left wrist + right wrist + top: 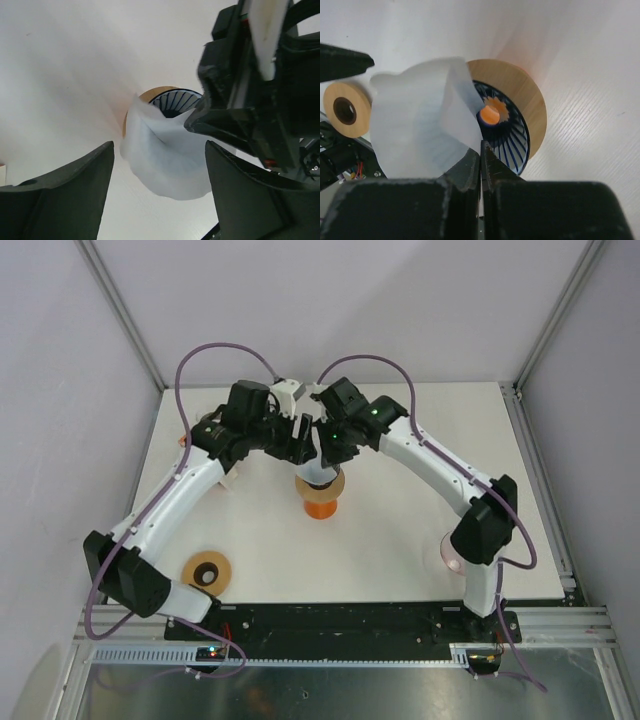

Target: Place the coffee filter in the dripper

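I counted one table [400, 540], two grippers, one dripper [522, 95], one paper filter [415, 125] and one loose wooden ring [207, 570]. The dripper stood mid-table on an orange base [320, 508], and that orange showed through the hole at the bottom of its dark ribbed cone. The filter hung crumpled and tilted over the dripper's rim, not seated in it. The right gripper [481, 150] had its fingers pinched together on the filter's edge. The left gripper [159, 150] stood spread apart on either side of the paper, touching nothing.
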{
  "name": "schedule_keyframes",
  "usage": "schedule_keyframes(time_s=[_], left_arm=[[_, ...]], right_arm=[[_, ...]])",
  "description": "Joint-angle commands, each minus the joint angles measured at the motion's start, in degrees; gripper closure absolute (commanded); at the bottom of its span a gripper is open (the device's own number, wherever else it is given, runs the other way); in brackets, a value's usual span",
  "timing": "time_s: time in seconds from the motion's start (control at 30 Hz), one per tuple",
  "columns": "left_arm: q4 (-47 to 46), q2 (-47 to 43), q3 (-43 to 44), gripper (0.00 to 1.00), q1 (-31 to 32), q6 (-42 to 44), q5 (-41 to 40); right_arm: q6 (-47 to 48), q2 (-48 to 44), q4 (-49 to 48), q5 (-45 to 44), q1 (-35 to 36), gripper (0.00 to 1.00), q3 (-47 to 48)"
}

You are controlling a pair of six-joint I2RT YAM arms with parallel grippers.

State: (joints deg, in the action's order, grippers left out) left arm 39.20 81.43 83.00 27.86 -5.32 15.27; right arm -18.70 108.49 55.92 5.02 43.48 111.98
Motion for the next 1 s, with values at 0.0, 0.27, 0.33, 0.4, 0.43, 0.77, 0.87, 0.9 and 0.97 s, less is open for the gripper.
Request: schedule_keyframes(time_s=[0.0, 0.27, 0.33, 0.4, 0.43, 0.77, 0.87, 0.9, 0.97], left_arm=[[-0.2, 0.7, 0.7, 0.26, 0.4, 1.5, -1.5], [-0.3, 2.2, -0.8, 0.51, 0.4, 5.0, -7.5], [-0.3, 2.7, -0.9, 0.54, 0.4, 5.2, -8.0], [-0.4, 3.2, -1.3, 0.55, 0.4, 5.2, -7.9], [-0.4, 3.3, -1.6, 0.56, 0.4, 5.2, -7.8], [-0.4, 3.7, -3.5, 0.57, 0.4, 7.8, -7.5], [-0.4, 3.8, -3.8, 0.57, 0.4, 7.9, -7.1], [-0.4, 3.8, -3.8, 0.57, 0.4, 7.9, -7.0], [-0.4, 3.9, -3.6, 0.57, 0.4, 7.9, -6.9]], right_arm=[[1.5, 2.2, 2.0, 0.5, 0.6, 1.00, 5.6], [1.7, 0.9, 2.2, -3.1, 0.5, 1.00, 4.7], [1.8, 0.5, 2.0, -3.4, 0.5, 1.00, 4.3], [2.0, 0.3, 1.9, -3.9, 0.5, 1.00, 3.7], [2.0, 0.2, 1.9, -4.4, 0.5, 1.00, 3.3], [1.6, -3.1, -2.0, -9.2, 0.5, 0.83, -1.9], [1.5, -4.4, -3.6, -10.7, 0.6, 0.74, -3.6], [1.5, -4.9, -4.1, -11.1, 0.7, 0.70, -4.2], [1.5, -5.9, -5.1, -12.3, 0.7, 0.65, -5.1]])
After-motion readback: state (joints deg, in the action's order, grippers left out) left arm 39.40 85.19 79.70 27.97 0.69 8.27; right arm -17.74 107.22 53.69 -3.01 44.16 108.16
